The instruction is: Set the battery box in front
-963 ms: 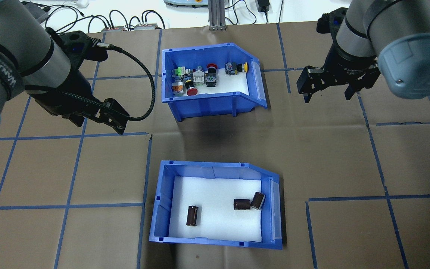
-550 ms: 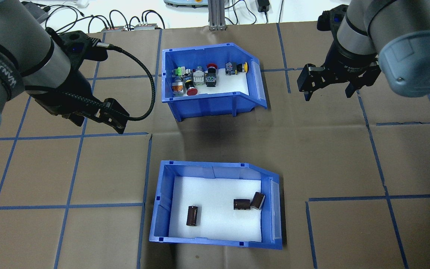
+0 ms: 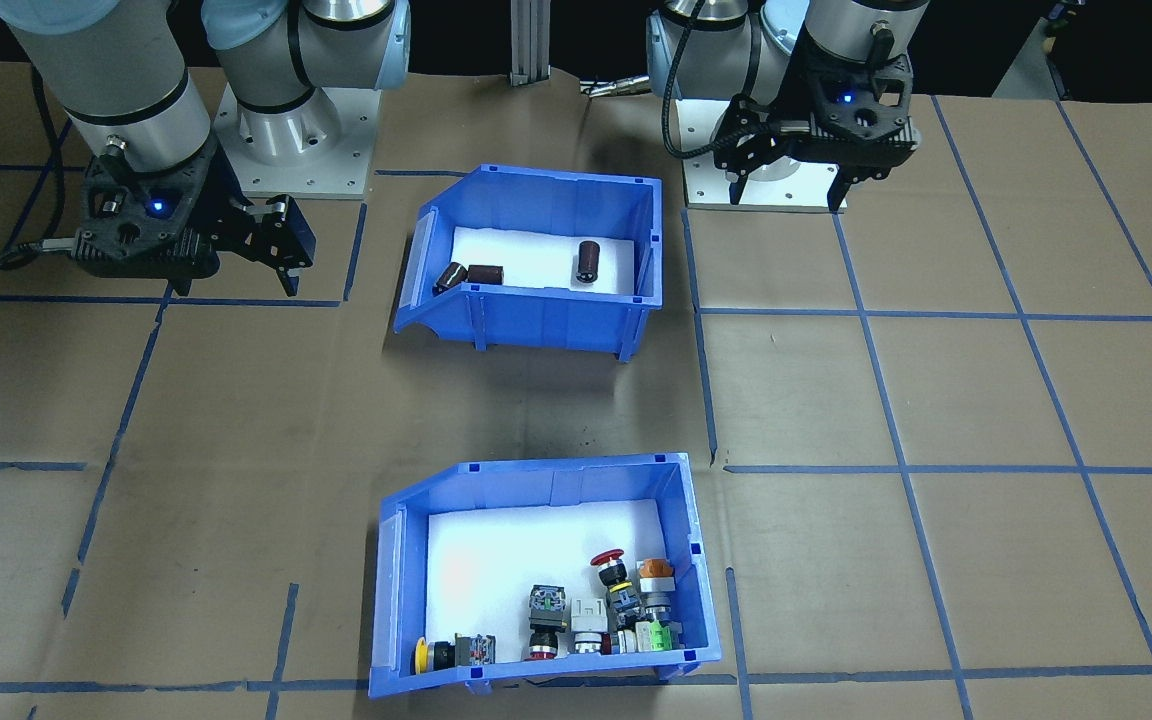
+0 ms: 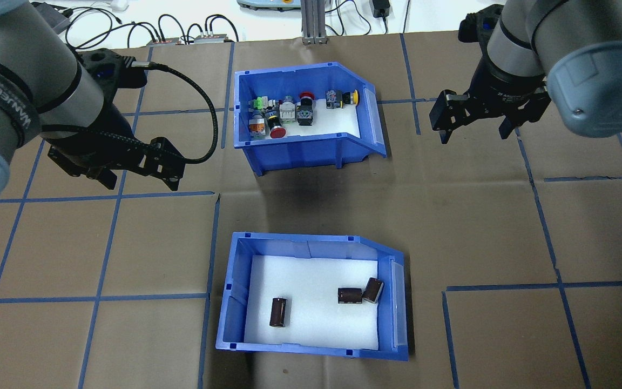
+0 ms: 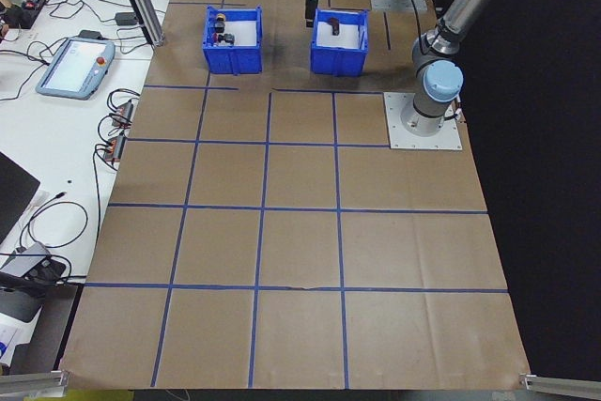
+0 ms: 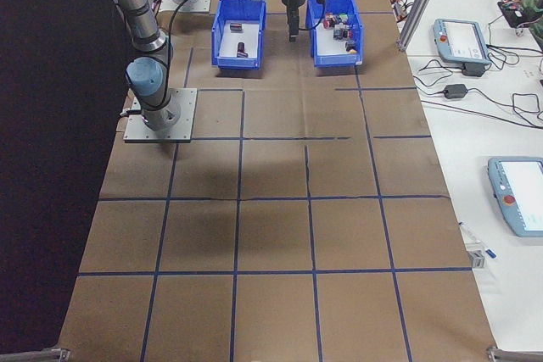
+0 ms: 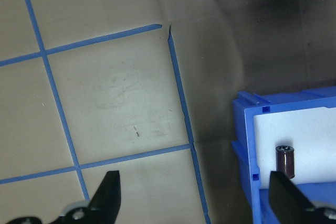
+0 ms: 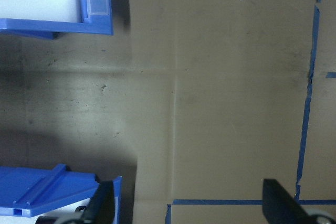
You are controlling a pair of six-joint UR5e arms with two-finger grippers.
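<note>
In the front-facing view, the battery box (image 3: 536,300) stands near the table edge at the robot's bases, and the switch bin (image 3: 546,660) stands toward the opposite edge. In the overhead view, the left gripper (image 4: 141,175) and the right gripper (image 4: 473,127) hang above bare table, both spread wide and holding nothing. In the left wrist view, one dark cylinder (image 7: 285,161) lies on the white foam.
</note>
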